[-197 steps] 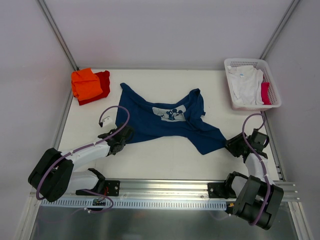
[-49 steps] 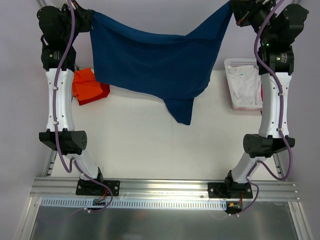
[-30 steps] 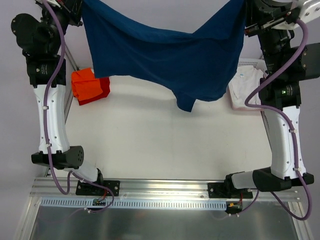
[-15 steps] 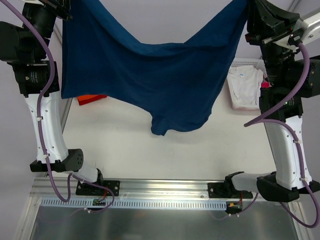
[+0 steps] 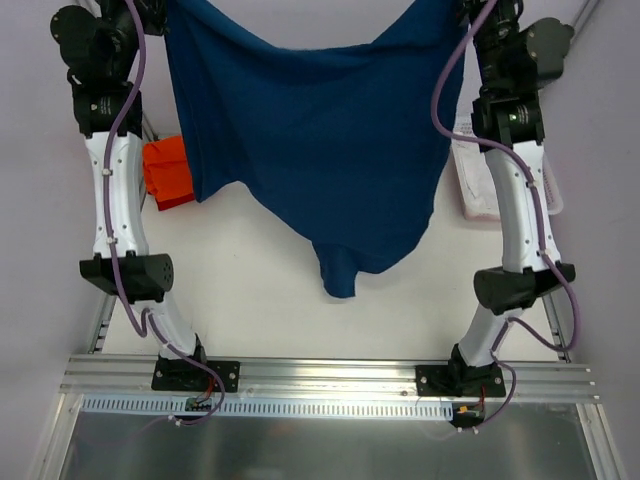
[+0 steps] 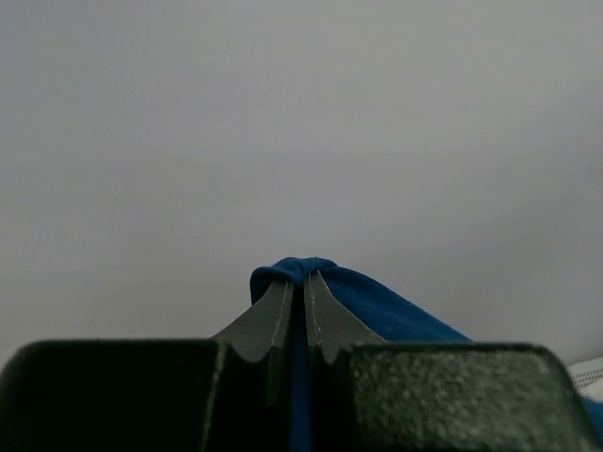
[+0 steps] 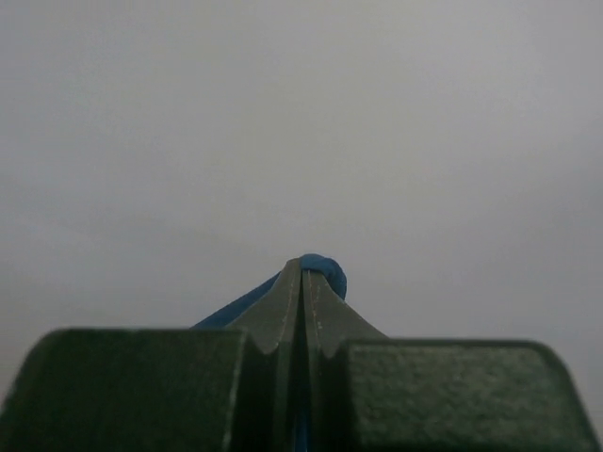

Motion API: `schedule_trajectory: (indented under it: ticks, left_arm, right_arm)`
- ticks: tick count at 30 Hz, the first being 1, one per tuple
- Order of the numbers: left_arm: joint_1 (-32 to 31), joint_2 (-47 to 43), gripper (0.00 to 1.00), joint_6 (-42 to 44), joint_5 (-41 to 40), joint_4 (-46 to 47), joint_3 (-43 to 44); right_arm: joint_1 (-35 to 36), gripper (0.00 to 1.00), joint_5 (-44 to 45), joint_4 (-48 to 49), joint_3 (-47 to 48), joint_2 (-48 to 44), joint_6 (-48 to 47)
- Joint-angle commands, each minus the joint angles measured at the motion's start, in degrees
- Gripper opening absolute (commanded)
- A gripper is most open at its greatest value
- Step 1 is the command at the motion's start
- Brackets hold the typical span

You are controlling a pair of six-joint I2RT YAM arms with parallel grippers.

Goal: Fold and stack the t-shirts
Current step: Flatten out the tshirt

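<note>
Item 1, navy tee (image 5: pixel 310 150): it hangs spread between your two raised arms, held by its two upper corners. In the top view the upper edge sags in the middle. The cloth narrows downward to a folded tip pointing to 6 o'clock, over the middle of the table (image 5: pixel 250 300). You cannot tell from above whether that tip touches the table.

Item 2, left pincer (image 6: pixel 294 285): its wrist view shows the jaws pressed together on a bunched corner of the navy tee. The cloth pokes out over the tips and trails off toward 4 o'clock. In the top view this corner sits at 11 o'clock.

Item 3, right pincer (image 7: pixel 301 276): the jaws are closed tight on the other corner of the navy tee. A small blue roll sits at the tips and cloth falls away toward 8 o'clock. In the top view this corner sits at 1 o'clock.

Item 4, left arm (image 5: pixel 112 190) and right arm (image 5: pixel 520 210): both stand nearly upright from their bases at the near edge.

Item 5, orange tee (image 5: pixel 163 160): it lies folded on the table at 10 o'clock, just beside your left arm and partly hidden by the navy tee.

Item 6, red tee (image 5: pixel 172 198): only a strip of it shows, under the orange tee.

Item 7, basket (image 5: pixel 467 200): it sits on the table at 2 o'clock, mostly hidden behind your right arm.
</note>
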Motion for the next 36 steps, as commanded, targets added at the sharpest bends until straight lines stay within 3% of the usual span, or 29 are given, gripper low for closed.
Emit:
schedule_trajectory:
  ticks: [1,8,12,17,23,29,31,36]
  left_arm:
    - [4.7,4.7,0.0,-3.5,-0.4,-0.9,2.3]
    - [11.9,9.4,0.0,-7.1,1.6,-0.8,1.5]
    - [11.9,8.8,0.0,-6.0,3.4,-0.4,1.5]
    - [11.0,6.8,0.0,-6.3,4.3,0.2,-1.9]
    - [7.9,2.4,0.0,-5.3,3.5,4.1,-15.6]
    - [4.9,-0.8,0.0,-6.2,0.8,9.8,-37.7]
    - [3.7,-0.6,0.0,-5.6,-3.7,10.7,-40.9]
    - [3.9,-3.3,0.0,-13.4,-4.5,16.0,-55.1]
  right_arm:
    - [-5.7,0.0,6.1,-0.6,5.2,4.5,4.3]
    - [-14.1,0.0,9.8,0.9,2.0,6.8,11.0]
    - [-16.8,0.0,9.4,2.0,0.2,5.1,12.3]
    - [-16.3,0.0,6.7,7.4,-12.4,-1.0,15.0]
    - [-11.6,0.0,6.5,8.4,-25.5,-8.1,13.0]
    - [-7.0,0.0,8.1,6.6,-45.4,-17.7,15.1]
    - [-5.8,0.0,9.7,6.2,-53.8,-21.7,16.2]
    - [-5.3,0.0,12.1,5.6,-68.3,-29.3,22.5]
